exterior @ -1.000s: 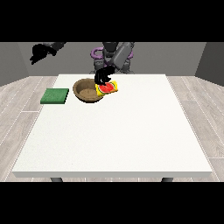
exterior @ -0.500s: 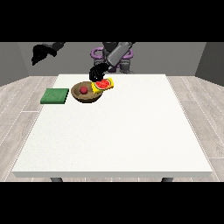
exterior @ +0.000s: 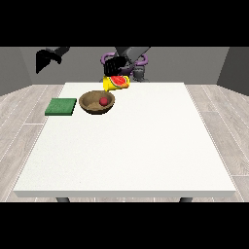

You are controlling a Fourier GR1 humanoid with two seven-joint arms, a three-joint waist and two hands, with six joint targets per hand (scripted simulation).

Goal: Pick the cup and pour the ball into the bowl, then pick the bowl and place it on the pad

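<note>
The white table (exterior: 126,151) is lying bare across its near half, and everything is sitting toward the far edge. Near the far left corner a green pad (exterior: 61,106) is lying flat on the surface. Just beside it, toward the middle of the far edge and apart from it, a brown bowl (exterior: 97,102) is standing upright, and a small red ball (exterior: 104,101) is resting inside it.

Above and just behind the bowl's right rim, a yellow cup (exterior: 116,83) with a red patch on its side is hanging tipped over, clear of the surface. The hand at the view's right (exterior: 116,65) is gripping it from above, its dark fingers seemingly curled round the cup's top, though the hand is small here.

Farther back, beyond the far left corner, the hand at the view's left (exterior: 44,59) is hovering high and holding nothing; I cannot tell how its fingers are lying.
</note>
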